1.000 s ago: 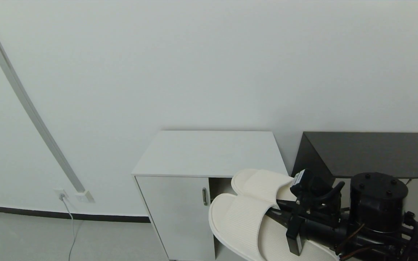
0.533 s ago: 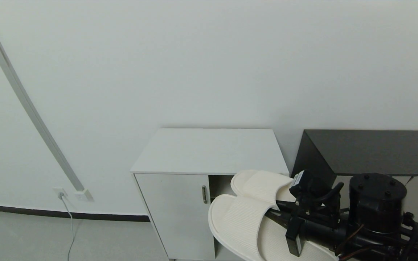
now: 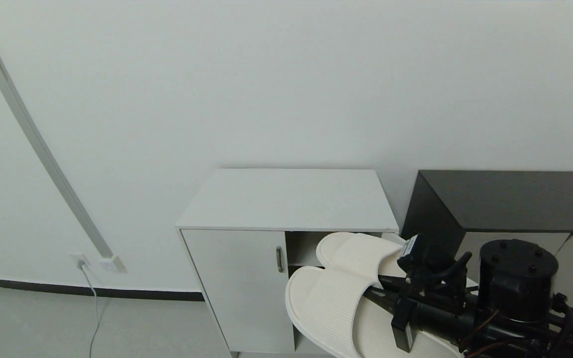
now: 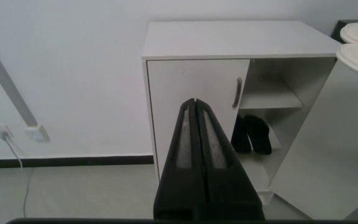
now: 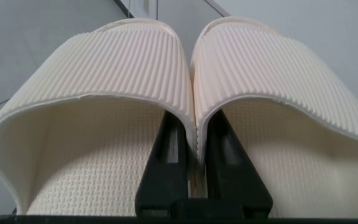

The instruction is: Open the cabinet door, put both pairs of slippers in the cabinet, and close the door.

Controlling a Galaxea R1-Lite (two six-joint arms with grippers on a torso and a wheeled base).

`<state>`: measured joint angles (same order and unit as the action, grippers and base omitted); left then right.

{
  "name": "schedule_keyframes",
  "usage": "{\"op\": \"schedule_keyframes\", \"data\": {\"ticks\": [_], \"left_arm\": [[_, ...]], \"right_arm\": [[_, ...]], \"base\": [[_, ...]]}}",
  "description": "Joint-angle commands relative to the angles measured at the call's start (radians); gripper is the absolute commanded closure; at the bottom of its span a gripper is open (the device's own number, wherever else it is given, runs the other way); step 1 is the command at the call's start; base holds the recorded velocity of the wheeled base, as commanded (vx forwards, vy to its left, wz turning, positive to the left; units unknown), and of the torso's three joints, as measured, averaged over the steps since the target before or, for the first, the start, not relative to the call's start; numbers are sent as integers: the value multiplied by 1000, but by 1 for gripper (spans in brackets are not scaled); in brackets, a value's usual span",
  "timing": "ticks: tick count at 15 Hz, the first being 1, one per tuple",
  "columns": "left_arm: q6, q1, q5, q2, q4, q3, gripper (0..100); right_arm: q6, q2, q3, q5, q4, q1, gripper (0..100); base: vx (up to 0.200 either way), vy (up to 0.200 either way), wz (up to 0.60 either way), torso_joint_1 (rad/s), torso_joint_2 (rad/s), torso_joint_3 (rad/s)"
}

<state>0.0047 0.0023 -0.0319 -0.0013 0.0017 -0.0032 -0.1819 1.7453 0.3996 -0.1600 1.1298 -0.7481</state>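
The right gripper [image 5: 195, 132] is clamped on the touching inner walls of the white slippers [image 3: 336, 293], just before the open right side of the cabinet [image 3: 286, 199]. The left gripper [image 4: 195, 107] is closed and empty, facing the cabinet. Black slippers [image 4: 252, 134] lie on the cabinet's lower shelf. Likely step: stowing the second pair. Next, ease them through the opening onto a shelf.

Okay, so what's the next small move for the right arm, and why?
Probably ease the cream slippers, clamped in the right gripper, forward into the open side of the cabinet: its door stands open, black slippers sit on a lower shelf, and the shelf above looks bare.
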Motion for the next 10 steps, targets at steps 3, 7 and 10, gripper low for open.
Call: {"op": "schedule_keyframes", "data": {"ticks": [3,7,10], "left_arm": [[0,1,0,1,0,0,100],[0,1,0,1,0,0,100],[0,1,0,1,0,0,100]], "right_arm": [[-1,3,-2,0,2,-4,100],[-1,3,-4,-1,2,-5,100],[-1,5,-8,0,25,-5,100]], "base": [[0,0,0,-149,334,183],[0,0,0,-150,351,195],[0,0,0,-162,368,203]]}}
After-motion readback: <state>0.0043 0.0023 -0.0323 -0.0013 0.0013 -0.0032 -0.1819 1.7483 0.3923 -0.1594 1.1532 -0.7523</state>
